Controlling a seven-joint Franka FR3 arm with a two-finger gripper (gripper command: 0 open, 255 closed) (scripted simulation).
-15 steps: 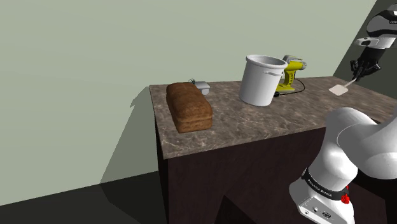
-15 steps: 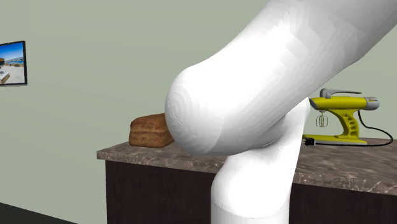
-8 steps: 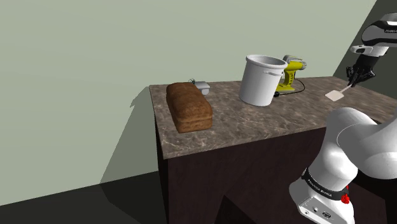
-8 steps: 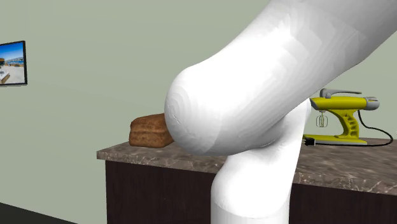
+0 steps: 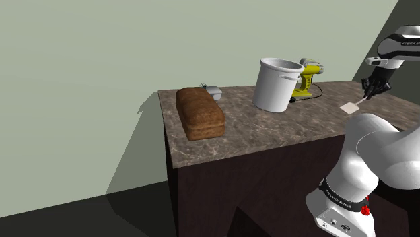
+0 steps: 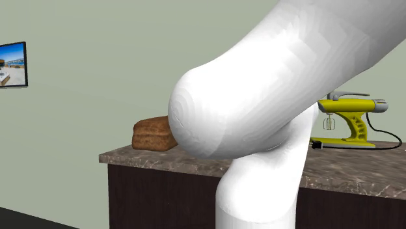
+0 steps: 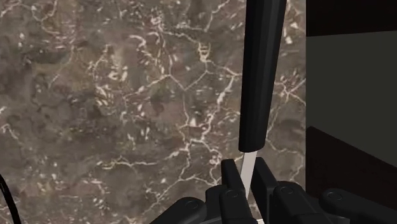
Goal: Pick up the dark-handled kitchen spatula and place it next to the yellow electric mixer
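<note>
The spatula (image 5: 349, 107) is off the desk (image 5: 269, 128), pinched in the hand (image 5: 369, 92) near the desk's end at the shoulder view's right. Its pale flat blade hangs lowest and points down toward the stone top. I cannot tell whether the blade touches the surface.

In the wrist view the two black fingers (image 7: 232, 181) of the hand (image 7: 246, 172) press on the thin pale neck of the spatula (image 7: 261, 76). Its long dark handle runs on away from them over the brown veined desk (image 7: 114, 95), close to the desk's edge.

The yellow mixer (image 5: 308, 76) stands well apart from the spatula, further along the desk toward the shoulder view's left. It is partly hidden behind a tall white bucket (image 5: 277, 84), and its black cord (image 5: 316, 90) trails beside it. In the second exterior view the yellow mixer (image 6: 351, 122) shows a grey top grip, metal beaters and the cord (image 6: 390, 138) looping off behind.

Further toward the shoulder view's left, a brown loaf (image 5: 200, 112) lies on the desk, with a small grey object (image 5: 214, 90) just behind it.

In the second exterior view the white arm (image 6: 273, 97) looms close to the camera. The loaf (image 6: 153, 134) sits on the desk (image 6: 162, 159) behind it, and a framed picture (image 6: 13, 64) hangs on the green wall.
</note>
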